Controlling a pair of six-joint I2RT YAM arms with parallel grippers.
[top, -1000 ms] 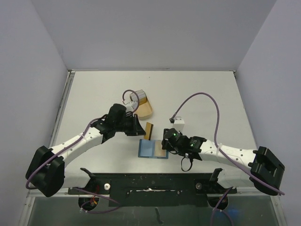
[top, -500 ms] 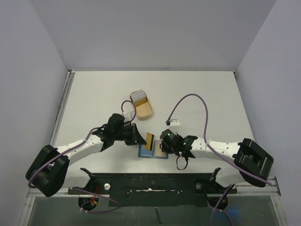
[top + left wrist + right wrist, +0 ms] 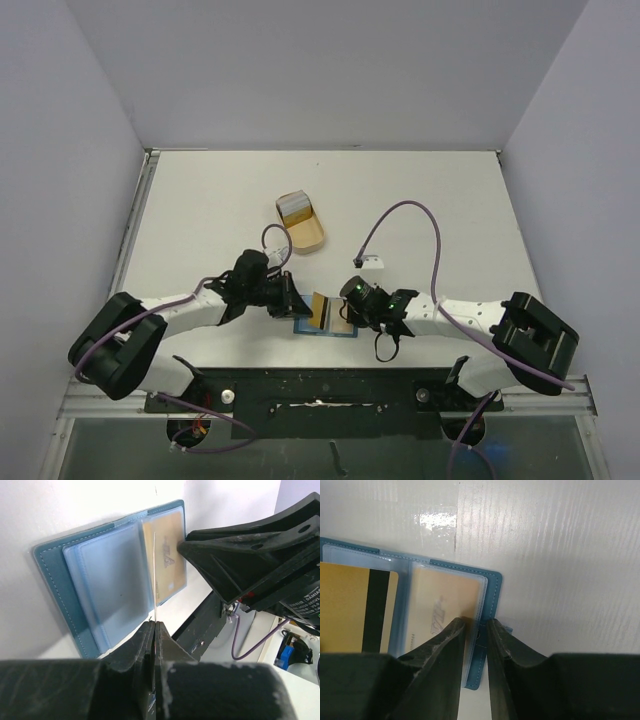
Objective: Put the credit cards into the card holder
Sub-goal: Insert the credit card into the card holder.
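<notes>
The teal-blue card holder [image 3: 312, 328] lies open near the table's front edge. One tan card [image 3: 445, 600] sits in its right pocket. My left gripper [image 3: 155, 624] is shut on another of the credit cards [image 3: 155, 565], tan with a black stripe, held on edge over the holder's [image 3: 100, 580] middle fold. That held card [image 3: 355, 607] also shows in the right wrist view. My right gripper [image 3: 476, 622] has its jaws drawn narrow around the holder's right edge [image 3: 492, 592], by the snap tab. In the top view the left gripper [image 3: 298, 303] and right gripper [image 3: 345, 316] flank the holder.
A tan oblong tray [image 3: 306, 232] stands behind the holder with a stack of more cards [image 3: 294, 205] at its far end. The black front rail [image 3: 320, 385] runs just below the holder. Purple cables [image 3: 400, 215] loop over the table.
My left gripper has carried the striped card nearer and lower, from behind the holder to over it. The right jaws have narrowed onto the holder's right edge.
</notes>
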